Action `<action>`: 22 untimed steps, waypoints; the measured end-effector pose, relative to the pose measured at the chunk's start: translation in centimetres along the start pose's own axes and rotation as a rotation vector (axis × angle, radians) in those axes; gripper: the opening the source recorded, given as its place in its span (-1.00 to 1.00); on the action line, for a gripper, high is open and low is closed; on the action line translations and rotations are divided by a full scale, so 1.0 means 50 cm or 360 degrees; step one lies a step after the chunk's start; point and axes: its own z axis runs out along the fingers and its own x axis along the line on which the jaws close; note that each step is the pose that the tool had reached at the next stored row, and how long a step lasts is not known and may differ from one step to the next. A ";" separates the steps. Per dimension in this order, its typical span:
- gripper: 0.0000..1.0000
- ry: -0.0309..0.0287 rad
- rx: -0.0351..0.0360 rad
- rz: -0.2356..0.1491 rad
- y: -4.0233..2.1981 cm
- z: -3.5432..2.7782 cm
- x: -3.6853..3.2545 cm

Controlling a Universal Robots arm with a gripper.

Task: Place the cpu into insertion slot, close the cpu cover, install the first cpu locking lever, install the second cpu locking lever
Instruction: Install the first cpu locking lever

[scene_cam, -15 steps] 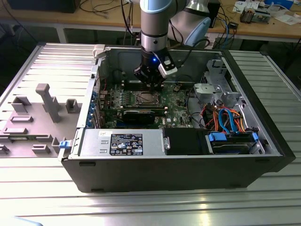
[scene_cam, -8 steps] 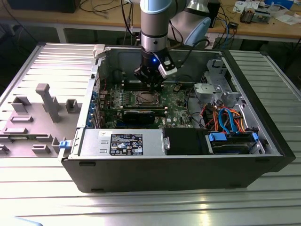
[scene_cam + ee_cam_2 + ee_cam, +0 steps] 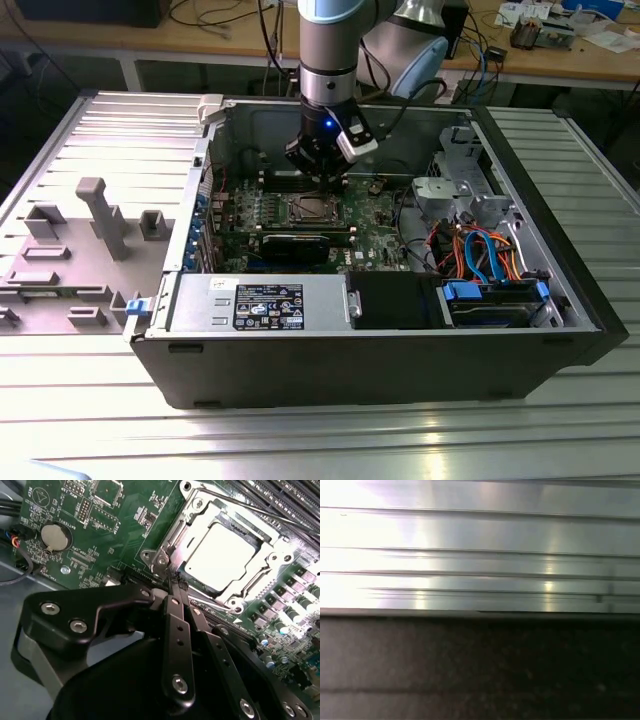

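The pincer (image 3: 176, 587) hangs low over the motherboard (image 3: 375, 215) inside the open computer case (image 3: 400, 370), its two black fingers (image 3: 177, 630) pressed together with nothing visibly between them, tips at the corner of the socket. In the second wrist view the cpu (image 3: 222, 555) already lies in the insertion slot, its pale metal top showing through the window of the cpu cover (image 3: 272, 562), which lies flat around it. A thin wire locking lever (image 3: 165, 555) runs along the socket edge right by the fingertips; whether it is latched I cannot tell.

What could go wrong, as I judge it: the tips sit so near the lever's end and the cover's corner that a slightly off push could slip from the wire and scrape the board (fine components crowd the green surface beside it). A lever pressed while the cover is not fully seated could bind or bend.

Counted: two arms, one pincer clearly seen, one cpu, one cover, one lever clearly seen, one coin cell (image 3: 54, 536), one power supply box (image 3: 260, 305), and one grey moulded fixture tray (image 3: 70, 250) beside the case on the ribbed metal surface (image 3: 300, 440).
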 end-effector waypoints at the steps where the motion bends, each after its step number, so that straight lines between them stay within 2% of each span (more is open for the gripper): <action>1: -0.79 0.00001 0.0002 0.0000 0.000 0.000 0.000; 13: -0.79 0.00010 0.0036 -0.0002 0.000 0.010 0.000; 16: -0.79 0.00011 0.0038 -0.0002 0.000 0.013 0.001; 17: -0.79 0.00012 0.0038 -0.0002 0.000 0.014 0.001; 18: -0.79 0.00009 0.0030 -0.0001 0.000 0.014 0.001; 21: -0.79 -0.00003 -0.0005 0.0000 0.000 0.014 0.001; 22: -0.79 -0.00007 -0.0013 0.0001 0.000 0.014 0.001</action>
